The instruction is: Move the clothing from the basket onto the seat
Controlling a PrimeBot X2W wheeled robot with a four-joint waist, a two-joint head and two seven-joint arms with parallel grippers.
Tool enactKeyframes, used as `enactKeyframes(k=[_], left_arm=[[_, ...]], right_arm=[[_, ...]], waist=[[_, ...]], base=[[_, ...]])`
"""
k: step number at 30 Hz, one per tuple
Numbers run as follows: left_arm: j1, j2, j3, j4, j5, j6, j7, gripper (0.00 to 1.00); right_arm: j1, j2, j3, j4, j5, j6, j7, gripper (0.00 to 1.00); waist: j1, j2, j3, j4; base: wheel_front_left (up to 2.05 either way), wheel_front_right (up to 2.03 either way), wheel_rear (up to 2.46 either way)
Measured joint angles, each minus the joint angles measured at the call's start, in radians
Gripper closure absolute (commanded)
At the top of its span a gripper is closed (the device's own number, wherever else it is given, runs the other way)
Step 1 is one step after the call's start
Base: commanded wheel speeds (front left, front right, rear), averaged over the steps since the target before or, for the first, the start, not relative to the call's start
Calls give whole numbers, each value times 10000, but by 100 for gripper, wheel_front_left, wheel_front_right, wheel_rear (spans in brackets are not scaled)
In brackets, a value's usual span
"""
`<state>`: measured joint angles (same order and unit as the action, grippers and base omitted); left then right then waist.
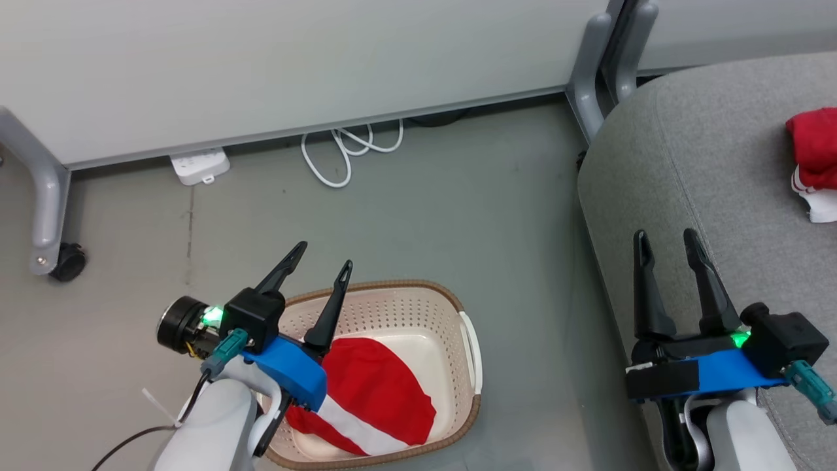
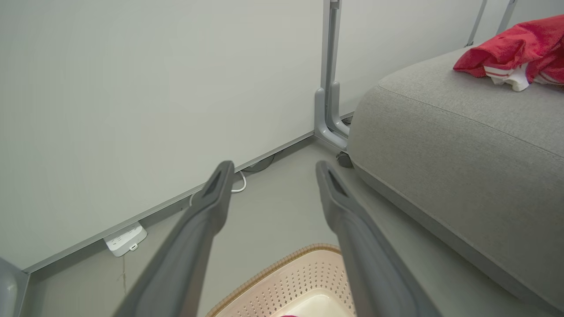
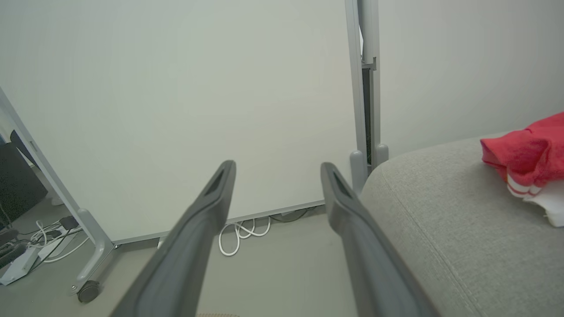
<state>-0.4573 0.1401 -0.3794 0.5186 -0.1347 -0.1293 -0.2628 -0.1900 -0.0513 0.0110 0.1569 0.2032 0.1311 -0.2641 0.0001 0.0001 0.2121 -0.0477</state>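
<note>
One red garment [image 1: 373, 392] lies crumpled in the basket [image 1: 405, 288] on the floor [image 1: 392, 196], so half the job remains. The left gripper [image 1: 325, 255] hovers well above the basket, fingers spread and empty (pointing nearly level, out past the rim). The right gripper [image 1: 665, 235], likewise spread and empty, hangs over the edge of the seat [image 1: 693, 163]. Farther back on the seat rests the other red garment [image 1: 814, 144], already delivered.

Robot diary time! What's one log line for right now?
left gripper: open, over basket | right gripper: open, at seat edge | in basket: red striped garment | on seat: other red garment
</note>
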Motion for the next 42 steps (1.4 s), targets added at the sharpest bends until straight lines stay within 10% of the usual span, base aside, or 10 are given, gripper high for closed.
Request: enactKeyframes(k=[42], left_arm=[[-5702,1154,-6734,6953,-922,-13,297,0]], right_arm=[[-3396,0,481,-1379,-380,0,2,0]], waist=[[0,0,6617,-1688]], base=[[0,0,0]])
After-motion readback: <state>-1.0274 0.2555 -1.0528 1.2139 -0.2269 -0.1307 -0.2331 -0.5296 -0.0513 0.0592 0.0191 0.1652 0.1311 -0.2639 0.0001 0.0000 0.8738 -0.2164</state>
